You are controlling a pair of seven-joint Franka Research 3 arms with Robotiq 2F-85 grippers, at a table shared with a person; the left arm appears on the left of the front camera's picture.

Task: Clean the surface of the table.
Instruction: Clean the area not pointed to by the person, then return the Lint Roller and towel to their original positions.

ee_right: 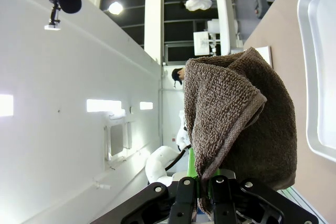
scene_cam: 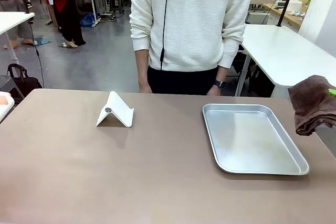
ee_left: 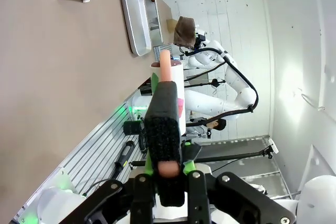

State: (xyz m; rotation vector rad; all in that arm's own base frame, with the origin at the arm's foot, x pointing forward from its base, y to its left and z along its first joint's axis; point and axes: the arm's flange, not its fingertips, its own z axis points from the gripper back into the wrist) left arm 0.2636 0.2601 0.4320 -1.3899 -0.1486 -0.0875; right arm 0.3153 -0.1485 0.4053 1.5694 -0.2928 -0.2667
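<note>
The taupe-brown table (scene_cam: 79,171) spreads across the front view. At its right edge a brown towel (scene_cam: 313,103) hangs bunched in the air, with a green pad (scene_cam: 332,92) of my right gripper showing beside it. In the right wrist view my right gripper (ee_right: 205,182) is shut on the towel (ee_right: 236,119), which drapes over the fingers. My left gripper (ee_left: 168,174) is shut on a pink rod with a black textured wrap (ee_left: 164,124), held off the table's (ee_left: 52,77) near side. A white printed cylinder (ee_left: 176,90) stands right behind the rod.
A shiny steel tray (scene_cam: 252,137) lies on the right half of the table. On the left half, toward the far side, stands a white folded stand (scene_cam: 114,109). A person in a white sweater (scene_cam: 189,19) waits at the far edge, hands down. White tables flank the scene.
</note>
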